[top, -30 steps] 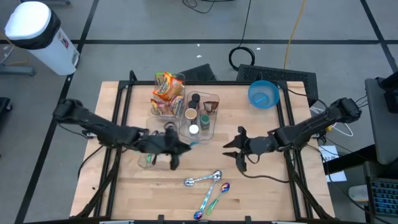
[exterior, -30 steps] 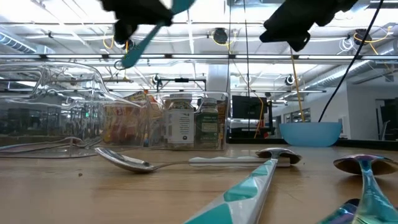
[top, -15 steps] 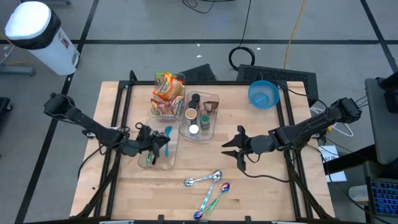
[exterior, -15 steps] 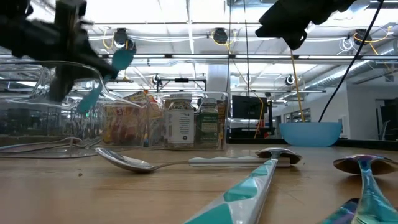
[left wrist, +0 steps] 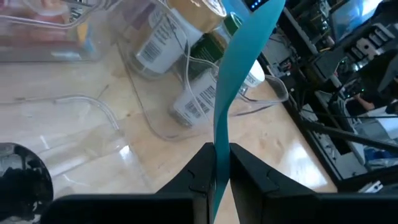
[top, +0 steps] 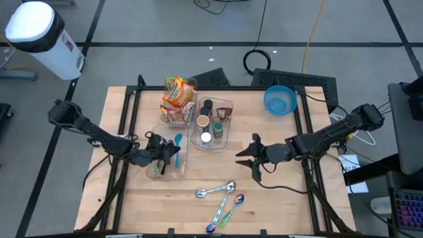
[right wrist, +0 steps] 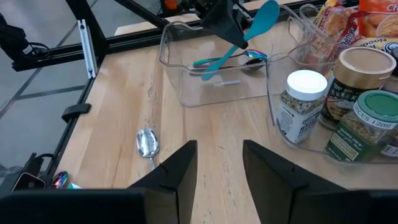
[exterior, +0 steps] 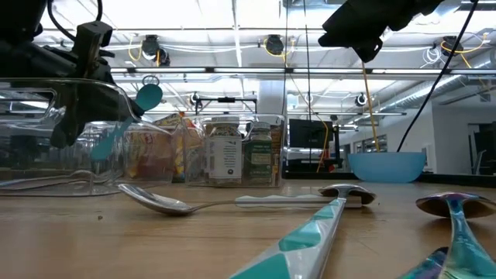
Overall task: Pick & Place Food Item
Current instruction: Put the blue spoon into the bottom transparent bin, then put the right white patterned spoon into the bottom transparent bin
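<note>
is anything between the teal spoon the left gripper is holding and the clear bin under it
Nothing visible does. The left gripper is shut on the teal spoon, which hangs tilted over the open top of the clear bin. Inside lie only other utensils on the bottom. The right gripper waits apart, over bare table.

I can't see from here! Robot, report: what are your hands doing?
Left gripper shut on teal spoon, over clear bin. Right gripper open, empty, waiting mid-table. Nothing in the way.

Overhead, table-level, two wrist views
</note>
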`<state>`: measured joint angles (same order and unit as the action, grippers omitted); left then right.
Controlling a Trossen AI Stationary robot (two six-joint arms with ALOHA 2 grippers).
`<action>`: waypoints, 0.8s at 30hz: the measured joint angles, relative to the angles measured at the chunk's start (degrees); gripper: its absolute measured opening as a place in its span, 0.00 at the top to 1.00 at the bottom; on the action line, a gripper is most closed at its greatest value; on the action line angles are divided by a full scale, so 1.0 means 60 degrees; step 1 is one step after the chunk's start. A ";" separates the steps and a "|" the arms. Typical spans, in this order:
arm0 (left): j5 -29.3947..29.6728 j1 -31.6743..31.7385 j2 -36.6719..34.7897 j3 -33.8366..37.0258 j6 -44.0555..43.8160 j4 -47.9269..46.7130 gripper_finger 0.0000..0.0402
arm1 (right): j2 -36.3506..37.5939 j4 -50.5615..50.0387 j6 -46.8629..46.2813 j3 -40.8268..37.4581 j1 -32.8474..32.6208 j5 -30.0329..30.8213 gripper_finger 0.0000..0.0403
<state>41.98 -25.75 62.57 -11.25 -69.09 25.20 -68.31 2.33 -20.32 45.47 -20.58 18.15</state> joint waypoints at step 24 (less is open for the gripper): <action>-0.0528 0.0019 -0.0118 -0.0009 0.1245 0.0409 0.39 | 0.0000 -0.0007 0.0000 0.0000 0.0000 0.0000 0.72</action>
<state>38.82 -25.64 61.86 -11.30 -61.62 27.65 -68.31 2.28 -20.32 45.47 -20.58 18.15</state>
